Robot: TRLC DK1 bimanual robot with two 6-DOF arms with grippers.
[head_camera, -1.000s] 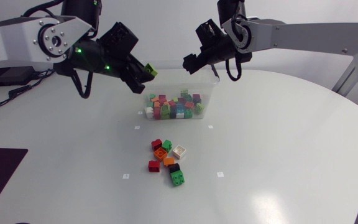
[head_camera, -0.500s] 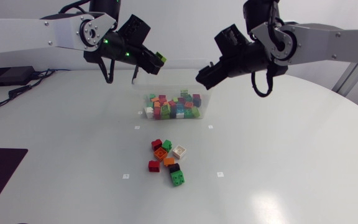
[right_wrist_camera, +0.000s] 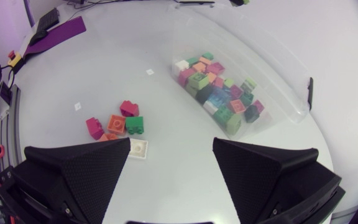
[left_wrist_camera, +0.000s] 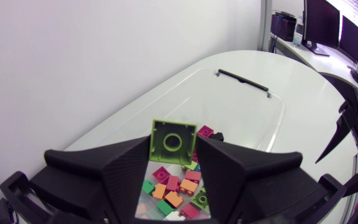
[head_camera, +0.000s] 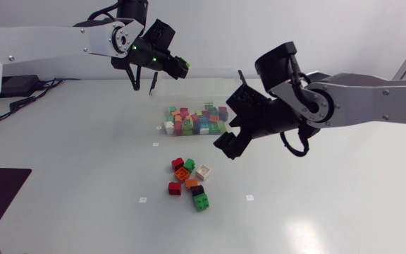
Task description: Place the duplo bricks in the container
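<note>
Pale, matte and round-edged, the white worktop point(head_camera: 316, 197) lay under even light with a plain white wall behind it. A few small square markers point(head_camera: 142, 200) were stuck flat on its surface.

Toward the far side stood the container point(head_camera: 203, 92), a clear, thin-walled plastic box with rounded corners and a slim black bar point(left_wrist_camera: 243, 79) at each end. Its floor was covered by a jumble of small studded duplo bricks point(head_camera: 196, 120) in pink, red, green, orange, white and dark tones, glossy and hard-edged.

The left arm came in from the side, silver-grey links with black joints. Its left gripper point(head_camera: 177, 68) hung above the container's far left corner. The broad, wedge-shaped matte fingers pinched a lime-green brick point(left_wrist_camera: 173, 142) from two sides, its square hollow underside with a round tube facing the wrist camera.

The right gripper point(right_wrist_camera: 171, 146) hung above the worktop on the near side of the container, its textured black fingers spread wide with nothing between them.

Nearer the front, well apart from the container, sat a loose cluster of bricks point(head_camera: 190, 182) on the bare worktop. It included a red one point(head_camera: 174, 188), an orange one point(head_camera: 182, 174), a white one point(head_camera: 203, 171) lying with its hollow side up, and a green one point(head_camera: 202, 202) just beside a black one point(head_camera: 198, 190).
</note>
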